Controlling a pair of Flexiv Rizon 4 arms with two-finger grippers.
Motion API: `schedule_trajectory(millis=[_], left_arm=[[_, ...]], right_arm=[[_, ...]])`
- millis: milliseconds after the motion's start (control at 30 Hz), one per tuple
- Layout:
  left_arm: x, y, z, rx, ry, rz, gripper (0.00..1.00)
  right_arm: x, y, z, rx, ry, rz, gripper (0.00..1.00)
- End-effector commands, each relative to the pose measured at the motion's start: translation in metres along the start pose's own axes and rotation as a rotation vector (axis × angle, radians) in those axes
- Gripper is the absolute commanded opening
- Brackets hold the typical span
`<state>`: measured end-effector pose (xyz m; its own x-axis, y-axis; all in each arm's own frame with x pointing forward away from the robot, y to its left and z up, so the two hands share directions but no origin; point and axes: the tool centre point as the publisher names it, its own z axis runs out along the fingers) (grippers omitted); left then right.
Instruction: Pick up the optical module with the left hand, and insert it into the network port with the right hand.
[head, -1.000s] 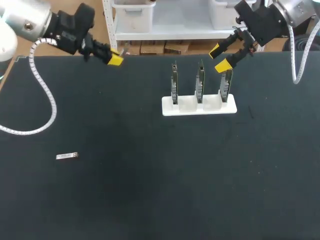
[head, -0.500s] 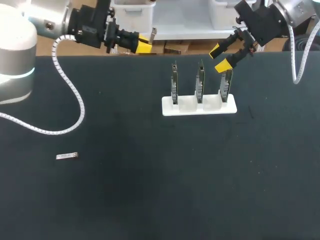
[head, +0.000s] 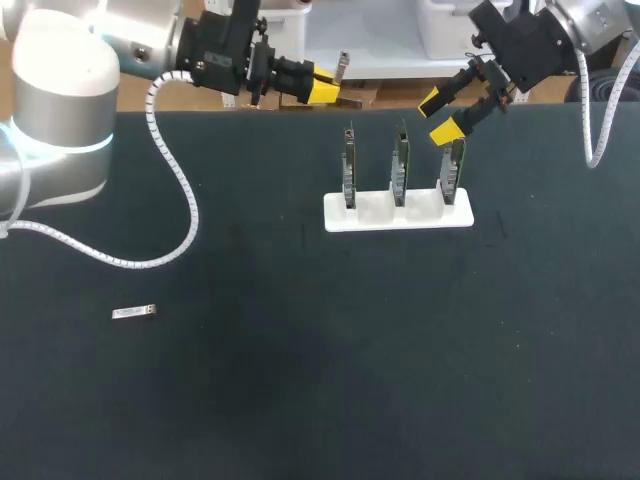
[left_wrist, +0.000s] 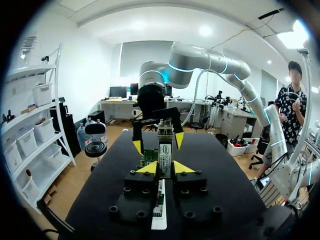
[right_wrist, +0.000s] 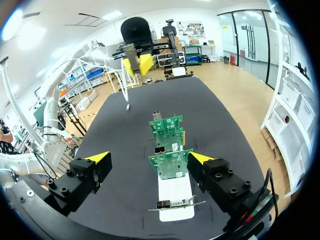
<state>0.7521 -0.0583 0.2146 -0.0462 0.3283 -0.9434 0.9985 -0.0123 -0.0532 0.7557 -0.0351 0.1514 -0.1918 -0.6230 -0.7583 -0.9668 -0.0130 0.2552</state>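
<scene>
Optical module (left_wrist: 165, 150): pinched between fingers of left gripper (head: 322, 92), upper centre of head view; long axis points upward; right gripper (head: 438, 116), upper right, fingers spread, nearer the network cards (head: 399, 165). Spare module (head: 133, 313): tabletop (head: 320, 350), lower left.

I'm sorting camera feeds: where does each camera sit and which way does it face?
Head view: above and behind the table, looking down; left gripper and right gripper show.
Left wrist view: on the left wrist, facing the right gripper; own fingers hold the optical module.
Right wrist view: on the right wrist, facing the card rack; own open fingers show.
Shared: all see the card rack.
</scene>
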Motion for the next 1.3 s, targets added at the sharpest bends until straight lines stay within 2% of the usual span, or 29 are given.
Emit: schedule_trajectory(millis=[33, 333, 400, 567, 667, 833, 1133, 1300], left_arm=[[-0.001, -0.002, -0.001, -0.001, 0.001, 0.000, 0.00], [-0.001, -0.002, -0.001, -0.001, 0.001, 0.000, 0.00], [0.000, 0.001, -0.004, -0.050, 0.011, -0.001, 0.00], [-0.017, 0.005, 0.005, -0.098, -0.079, 0.024, 0.00], [-0.029, 0.007, 0.018, -0.083, -0.130, 0.040, 0.00], [-0.046, 0.006, 0.030, -0.076, -0.150, 0.083, 0.00], [-0.036, 0.008, 0.046, -0.099, -0.100, 0.083, 0.00], [-0.027, 0.008, 0.051, -0.091, -0.114, 0.059, 0.00]], right_arm=[[0.000, 0.002, 0.001, 0.005, 0.000, 0.000, 1.00], [0.000, 0.002, 0.001, 0.005, 0.000, 0.000, 1.00], [0.000, 0.002, 0.001, 0.005, 0.000, 0.000, 1.00], [0.000, 0.002, 0.001, 0.005, 0.000, 0.000, 1.00], [0.000, 0.002, 0.001, 0.005, 0.000, 0.000, 1.00], [0.000, 0.002, 0.001, 0.005, 0.000, 0.000, 1.00], [0.000, 0.002, 0.001, 0.005, 0.000, 0.000, 1.00], [0.000, 0.002, 0.001, 0.005, 0.000, 0.000, 1.00]])
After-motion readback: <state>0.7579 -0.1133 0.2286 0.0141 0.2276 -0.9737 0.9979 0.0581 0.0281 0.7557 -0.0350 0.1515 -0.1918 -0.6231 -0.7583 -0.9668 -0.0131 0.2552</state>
